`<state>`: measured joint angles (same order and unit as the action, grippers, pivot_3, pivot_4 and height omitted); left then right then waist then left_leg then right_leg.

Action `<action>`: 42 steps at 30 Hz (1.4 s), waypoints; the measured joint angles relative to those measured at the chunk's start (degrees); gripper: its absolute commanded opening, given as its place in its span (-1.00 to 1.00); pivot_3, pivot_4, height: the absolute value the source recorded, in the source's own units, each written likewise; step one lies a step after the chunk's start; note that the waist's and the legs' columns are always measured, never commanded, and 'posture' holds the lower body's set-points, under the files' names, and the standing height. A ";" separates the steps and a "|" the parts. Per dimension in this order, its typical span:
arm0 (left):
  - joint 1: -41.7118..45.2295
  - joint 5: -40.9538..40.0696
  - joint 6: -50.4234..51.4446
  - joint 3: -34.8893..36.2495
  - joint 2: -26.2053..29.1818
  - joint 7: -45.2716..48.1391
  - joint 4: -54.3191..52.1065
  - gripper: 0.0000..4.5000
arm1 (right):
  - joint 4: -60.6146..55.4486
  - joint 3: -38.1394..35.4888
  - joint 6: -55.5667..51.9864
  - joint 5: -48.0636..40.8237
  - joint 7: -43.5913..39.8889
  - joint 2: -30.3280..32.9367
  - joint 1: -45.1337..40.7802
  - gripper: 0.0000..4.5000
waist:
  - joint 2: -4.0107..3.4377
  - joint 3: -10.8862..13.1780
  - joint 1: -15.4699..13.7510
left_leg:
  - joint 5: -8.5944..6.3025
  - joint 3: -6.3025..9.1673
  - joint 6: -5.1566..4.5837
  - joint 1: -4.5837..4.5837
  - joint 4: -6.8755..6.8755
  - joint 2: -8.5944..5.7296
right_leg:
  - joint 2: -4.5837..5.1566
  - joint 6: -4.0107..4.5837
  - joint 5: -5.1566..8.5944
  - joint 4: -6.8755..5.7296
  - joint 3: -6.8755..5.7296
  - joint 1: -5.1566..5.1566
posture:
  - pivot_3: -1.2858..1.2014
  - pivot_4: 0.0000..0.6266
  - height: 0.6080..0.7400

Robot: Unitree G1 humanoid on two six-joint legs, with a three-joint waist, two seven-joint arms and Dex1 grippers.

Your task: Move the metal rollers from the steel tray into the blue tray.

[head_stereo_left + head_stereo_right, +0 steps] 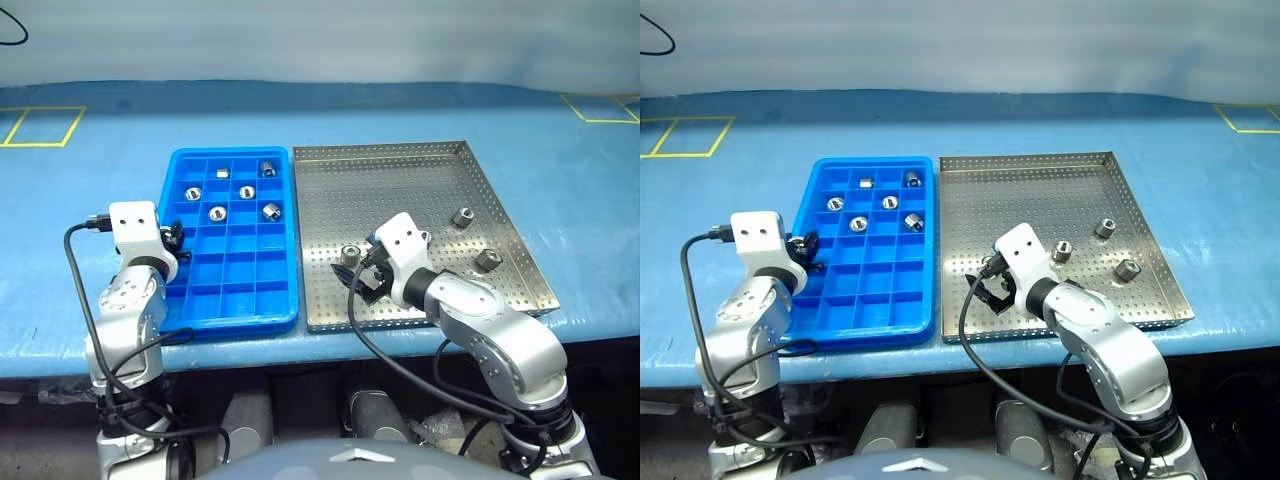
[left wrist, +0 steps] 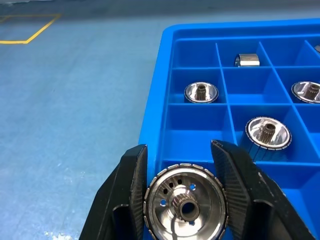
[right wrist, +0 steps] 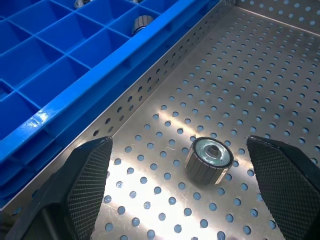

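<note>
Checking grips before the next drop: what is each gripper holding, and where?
Left gripper pinches a roller by its ribbed sides. Right gripper holds nothing, fingers open.

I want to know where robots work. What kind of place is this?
Probably a factory or workshop test bench. A blue-covered table marked with yellow tape squares holds a perforated steel tray and a blue tray for sorting small metal rollers.

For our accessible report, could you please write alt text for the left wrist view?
The left gripper is shut on a metal roller, at the near left edge of the blue tray. Other rollers already sit in separate compartments beyond, and the blue table lies alongside.
</note>
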<state>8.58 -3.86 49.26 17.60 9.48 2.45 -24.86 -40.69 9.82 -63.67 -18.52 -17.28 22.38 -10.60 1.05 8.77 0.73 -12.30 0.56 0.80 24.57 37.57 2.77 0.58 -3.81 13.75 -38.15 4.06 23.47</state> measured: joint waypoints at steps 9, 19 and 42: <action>0.45 -0.68 -1.93 -1.08 0.94 0.21 2.69 -0.08 | -0.18 -0.38 -0.05 0.11 0.24 0.04 0.82 1.00 | -0.01 -0.01 0.11 | 0.00 0.00 0.00 -0.02 -0.01 0.00 | 0.00 0.01 0.00 -0.01 0.00 -0.01 | 0.04 -0.52 1.00; 9.83 -7.17 1.69 -3.70 4.95 7.10 2.12 0.99 | -4.66 -4.50 -0.24 0.41 3.53 -0.11 5.99 1.00 | 0.01 -0.01 1.21 | 0.00 0.00 0.00 0.11 0.07 0.00 | -0.01 -0.01 0.06 0.00 0.01 0.05 | -0.07 -0.52 1.00; 34.54 -7.69 0.01 -43.32 13.01 44.33 34.31 0.99 | -10.53 -9.59 -0.76 1.04 9.93 -3.30 14.43 1.00 | -0.08 0.01 9.77 | -0.02 -0.04 -0.04 0.08 -0.23 -0.04 | -0.03 -0.04 0.09 0.03 0.21 0.22 | -0.18 -0.52 1.00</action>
<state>43.12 -11.54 49.27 -25.73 22.49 46.78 9.44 -51.22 0.23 -64.43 -17.48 -7.34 19.08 3.83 0.97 8.78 10.50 -12.32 0.52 0.77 24.65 37.35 2.73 0.54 -3.85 13.84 -38.12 4.26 23.69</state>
